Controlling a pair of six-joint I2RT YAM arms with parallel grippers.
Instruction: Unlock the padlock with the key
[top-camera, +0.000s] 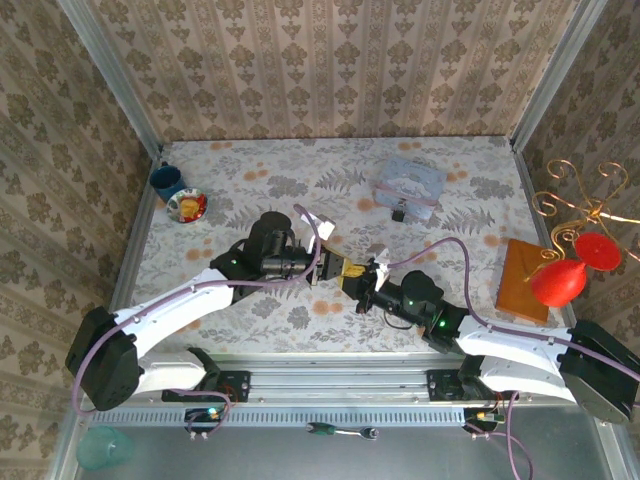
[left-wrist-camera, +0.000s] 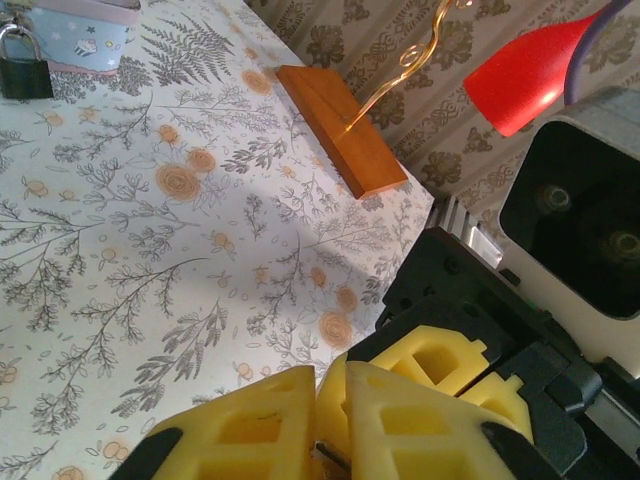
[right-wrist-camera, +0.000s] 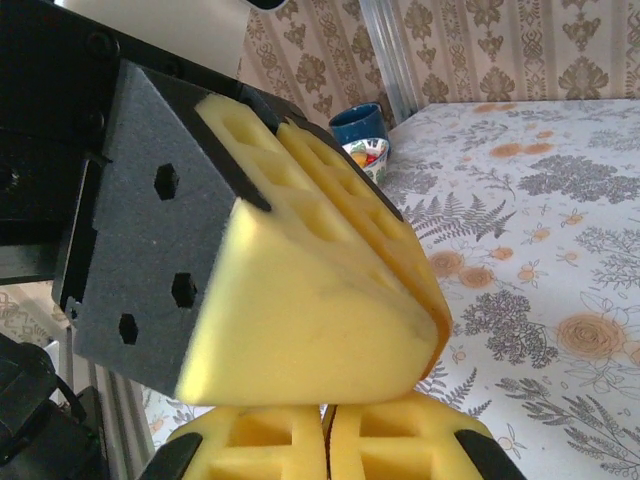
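The tiny black padlock (top-camera: 398, 212) with its silvery shackle hangs from the front latch of the light-blue printed box on the flowered table; the left wrist view has the padlock (left-wrist-camera: 25, 72) at far upper left. Both grippers meet tip to tip above the table's middle. My left gripper (top-camera: 345, 270) has its yellow pads pressed together on a thin metal sliver, the key (left-wrist-camera: 330, 452). My right gripper (top-camera: 363, 276) faces it, also shut, with a dark sliver pinched between its pads (right-wrist-camera: 300, 440). Most of the key is hidden by foam.
A blue cup (top-camera: 167, 180) and a small bowl (top-camera: 187, 206) stand at the table's left edge. At the right edge lie a wooden block (top-camera: 527, 278), a red pear-shaped object (top-camera: 558, 282) and a gold wire stand (top-camera: 580, 205). Patterned walls enclose three sides.
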